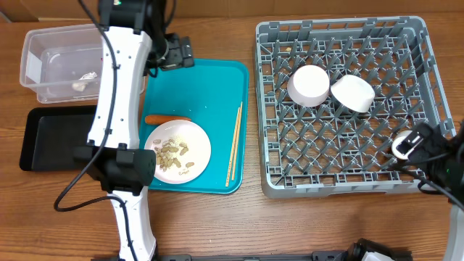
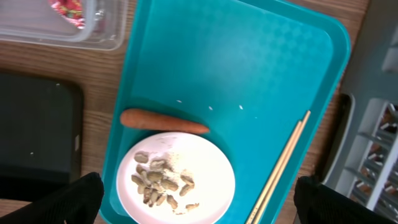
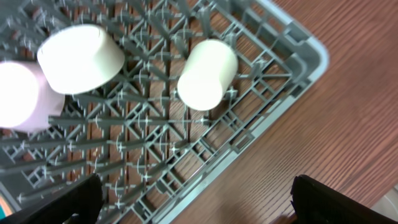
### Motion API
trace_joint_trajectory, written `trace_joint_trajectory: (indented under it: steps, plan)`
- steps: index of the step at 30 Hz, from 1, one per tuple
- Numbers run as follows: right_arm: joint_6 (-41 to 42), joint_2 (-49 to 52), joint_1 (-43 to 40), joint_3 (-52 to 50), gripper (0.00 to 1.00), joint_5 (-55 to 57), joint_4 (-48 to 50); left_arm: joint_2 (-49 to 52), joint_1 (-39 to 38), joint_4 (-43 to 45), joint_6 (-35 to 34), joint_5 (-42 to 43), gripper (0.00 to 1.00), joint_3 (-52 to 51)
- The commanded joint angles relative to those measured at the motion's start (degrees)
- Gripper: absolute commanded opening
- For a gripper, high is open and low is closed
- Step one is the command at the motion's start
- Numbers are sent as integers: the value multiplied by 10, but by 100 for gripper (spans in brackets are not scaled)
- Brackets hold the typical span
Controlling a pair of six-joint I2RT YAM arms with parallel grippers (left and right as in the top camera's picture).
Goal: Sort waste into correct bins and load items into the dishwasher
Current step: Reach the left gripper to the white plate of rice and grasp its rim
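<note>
Table (image 1: 217, 225): wood, brown grain, satin finish.
Teal tray (image 2: 249, 62): plastic, fine-textured, slight sheen.
On teal tray:
- plate (image 2: 214, 174), white, smooth, glossy
- chopsticks (image 2: 280, 165), pale bare wood
- carrot (image 2: 163, 121), matt skin
- peanut scraps (image 2: 158, 183), tan, rough

Beside teal tray:
- dish rack (image 1: 326, 187), grey plastic, matt
- clear tub (image 1: 54, 32), transp. plastic, glossy
- black tray (image 2: 31, 137), plastic, matt

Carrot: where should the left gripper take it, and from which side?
Grip the carrot near its thicker end, from above, jaws across its width: it lies flat on the teal tray, tapered end right beside the plate.
</note>
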Motion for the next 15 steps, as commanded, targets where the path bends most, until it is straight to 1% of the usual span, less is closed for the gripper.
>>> trace_joint_trajectory:
  steps: [1,5,8,10,15]
  plan:
    - [-25,24,-1,13,100,-31,1,-42,3,-2,-12,-4,100,4]
    - [-25,40,-1,13,100,-31,2,-74,3,-2,-8,-7,100,0]
    - [-25,43,-1,13,100,-31,2,-104,3,-2,-8,-10,100,-30]
    - [-25,43,-1,13,100,-31,3,-132,3,-2,-8,-11,100,-73]
    - [-25,43,-1,13,100,-31,4,-211,5,-2,-19,-43,100,-217]
